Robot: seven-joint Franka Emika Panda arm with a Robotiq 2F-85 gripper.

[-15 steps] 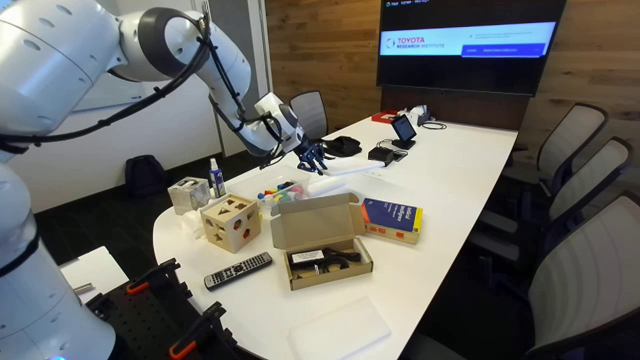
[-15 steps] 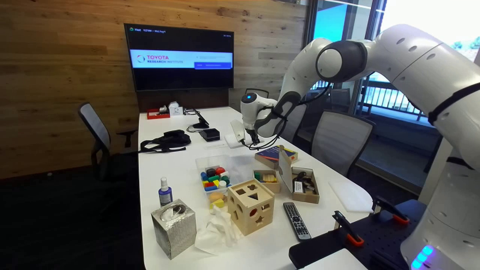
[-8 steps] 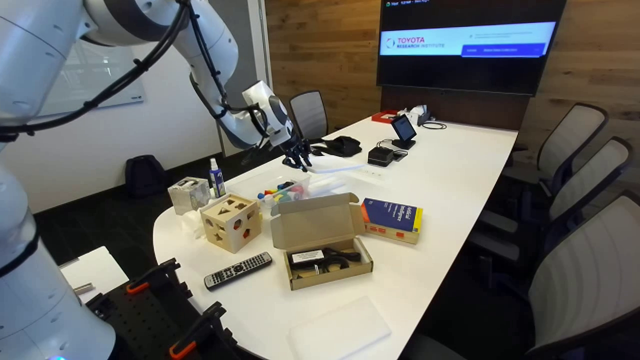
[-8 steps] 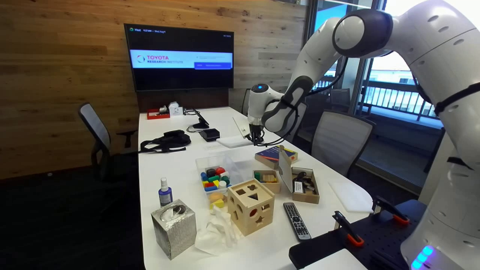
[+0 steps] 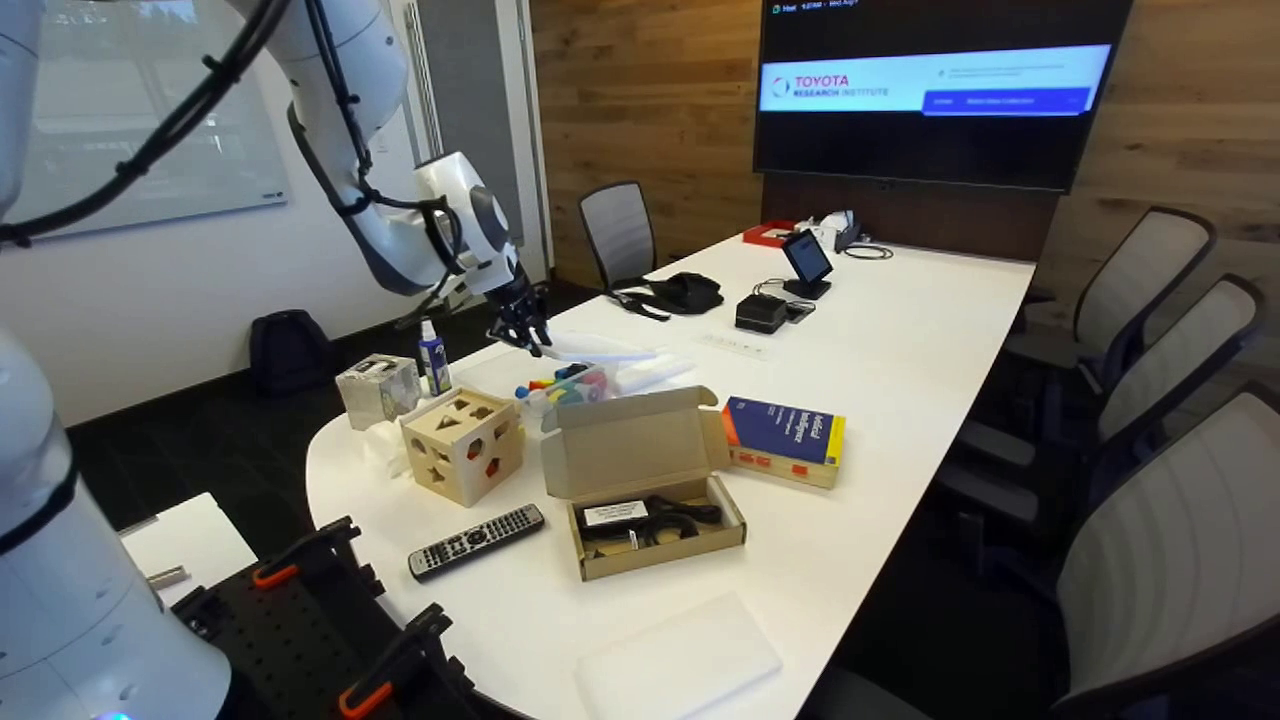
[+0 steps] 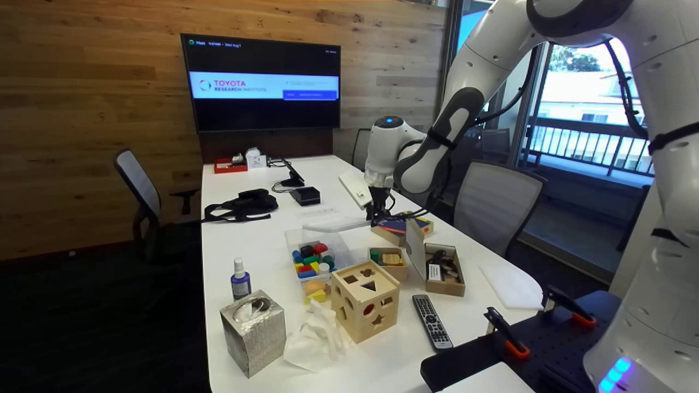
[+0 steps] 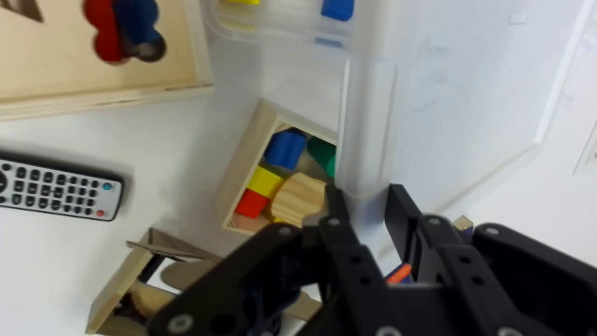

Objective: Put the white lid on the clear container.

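Note:
My gripper (image 7: 364, 191) is shut on the white lid (image 7: 368, 121), which passes between its dark fingers in the wrist view. In both exterior views the lid (image 6: 334, 224) (image 5: 600, 348) lies nearly level in the air, stretching out from the gripper (image 6: 374, 219) (image 5: 540, 343). Beneath and just before it stands the clear container (image 6: 343, 254), with several coloured blocks in it. From this angle the lid overlaps the container's far end; whether they touch cannot be told. A corner of the container (image 7: 305, 30) shows at the top of the wrist view.
Close by the container are a wooden shape cube (image 6: 365, 300), a small wooden box (image 6: 389, 262) of blocks and an open cardboard box (image 5: 660, 530). A blue book (image 5: 785, 435), a remote (image 5: 476, 541), a spray bottle (image 6: 241, 281), a tissue box (image 6: 254, 333) and a flat white slab (image 6: 510, 285) surround them.
Holding the lid throughout, my gripper has come back from beyond the container toward the robot's base, bringing the lid to the container's far end. The objects on the table have stayed put.

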